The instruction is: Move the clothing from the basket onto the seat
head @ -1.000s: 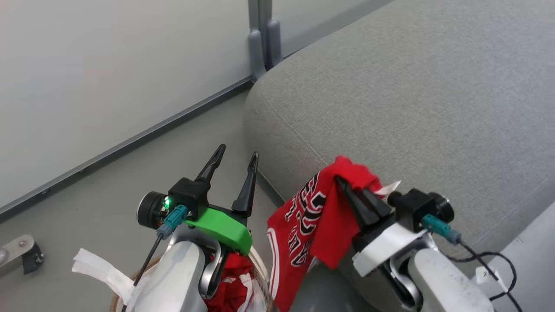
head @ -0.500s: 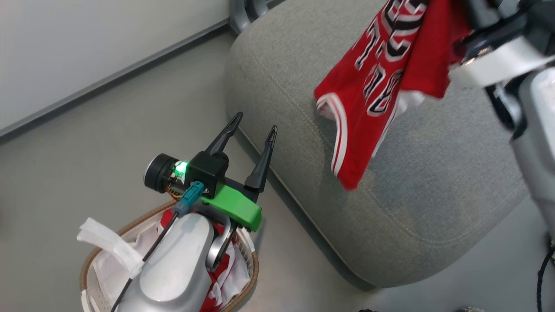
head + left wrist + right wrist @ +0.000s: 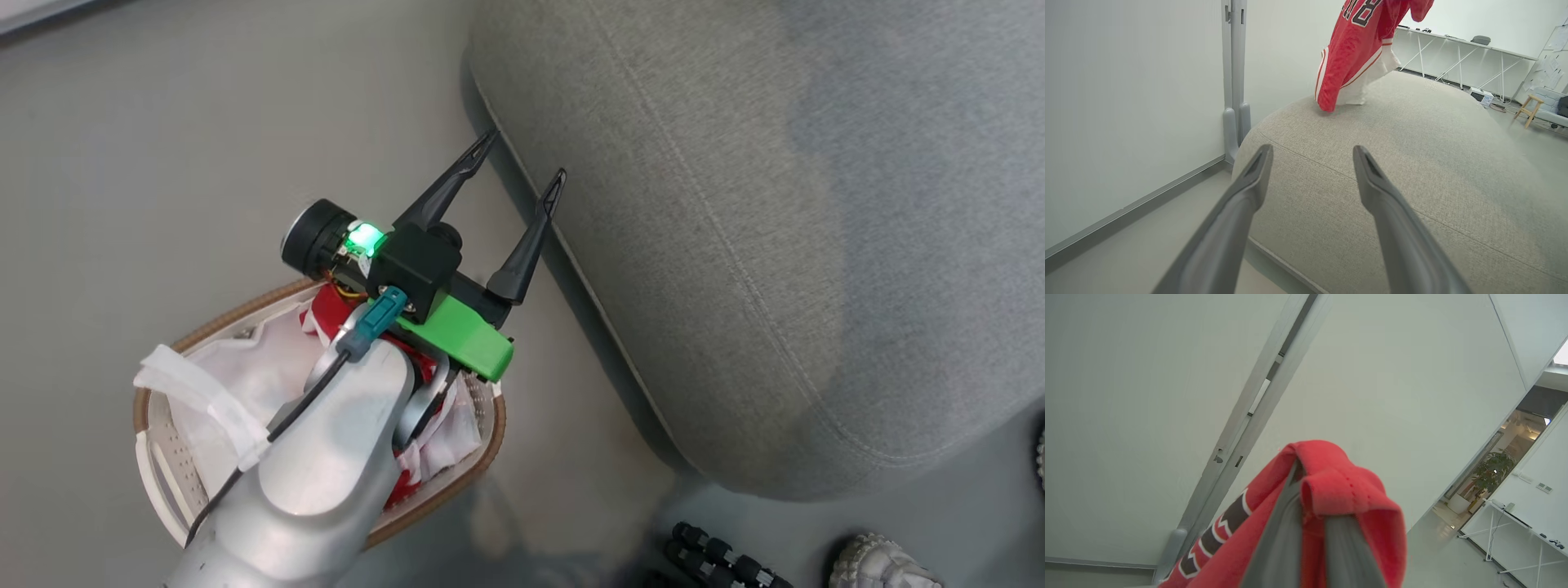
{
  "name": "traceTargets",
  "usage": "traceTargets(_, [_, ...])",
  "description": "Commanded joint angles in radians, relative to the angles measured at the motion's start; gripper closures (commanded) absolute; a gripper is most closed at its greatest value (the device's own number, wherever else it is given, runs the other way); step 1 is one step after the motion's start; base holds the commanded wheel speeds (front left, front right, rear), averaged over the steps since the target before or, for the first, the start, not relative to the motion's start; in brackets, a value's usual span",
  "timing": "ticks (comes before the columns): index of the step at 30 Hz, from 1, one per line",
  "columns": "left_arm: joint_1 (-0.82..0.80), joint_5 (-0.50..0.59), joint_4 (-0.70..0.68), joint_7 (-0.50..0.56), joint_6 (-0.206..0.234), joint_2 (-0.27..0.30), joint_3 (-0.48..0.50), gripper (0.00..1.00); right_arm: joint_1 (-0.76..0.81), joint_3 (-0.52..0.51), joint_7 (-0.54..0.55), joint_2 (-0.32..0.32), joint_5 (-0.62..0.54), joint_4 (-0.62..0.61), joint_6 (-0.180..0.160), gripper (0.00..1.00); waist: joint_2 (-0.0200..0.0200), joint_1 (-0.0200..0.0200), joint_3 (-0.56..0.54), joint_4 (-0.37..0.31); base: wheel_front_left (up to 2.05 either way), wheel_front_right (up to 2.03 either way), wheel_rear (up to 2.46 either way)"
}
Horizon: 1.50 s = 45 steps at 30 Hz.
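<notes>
My left gripper stands open and holds nothing, above the far side of the basket and close to the seat's near edge. More red clothing lies in the basket among the white liner, partly hidden by my left arm. In the left wrist view the open left gripper points at the seat, and a red garment hangs over it, its lower end at the cushion. My right gripper is shut on that red garment, which folds over the fingertips.
A pale wall with a grey post runs behind the seat. Grey floor lies left of the basket. Dark ribbed wheels show at the bottom of the head view. White trestle tables and a wooden stool stand far off.
The head camera has tilted down toward the basket. My right gripper has carried the red garment up and over the seat, leaving the head view. The left gripper stays open.
</notes>
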Motion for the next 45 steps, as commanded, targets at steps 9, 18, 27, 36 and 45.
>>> traceTargets(9, [-0.076, -0.008, -0.023, -0.001, -0.005, 0.023, -0.054, 0.00, 0.149, -0.124, -0.001, 0.071, -0.041, 0.187, -0.001, 1.00, -0.0001, -0.0002, 0.180, 0.121, 0.00, 0.00, 0.00])
traceTargets(18, [-0.086, -0.024, -0.009, -0.001, -0.004, 0.017, -0.084, 0.00, 0.329, -0.284, -0.001, 0.153, -0.075, 0.203, -0.001, 0.51, -0.0001, -0.0002, 0.163, 0.131, 0.00, 0.00, 0.00])
traceTargets(27, [-0.020, -0.035, -0.004, -0.001, -0.004, 0.003, -0.096, 0.00, 0.543, -0.376, -0.001, 0.200, -0.094, 0.079, -0.001, 0.00, -0.0001, -0.0002, 0.020, 0.134, 0.00, 0.00, 0.00])
traceTargets(36, [0.092, -0.045, 0.000, -0.001, -0.004, -0.021, -0.066, 0.00, 0.744, -0.375, -0.001, 0.211, -0.072, -0.104, -0.001, 0.00, -0.0001, -0.0002, -0.157, 0.152, 0.00, 0.00, 0.00])
traceTargets(45, [0.222, -0.005, 0.019, -0.001, -0.004, -0.036, 0.046, 0.00, 0.873, -0.323, -0.001, 0.261, -0.047, -0.207, -0.001, 0.00, -0.0001, -0.0002, -0.305, 0.214, 0.00, 0.00, 0.00])
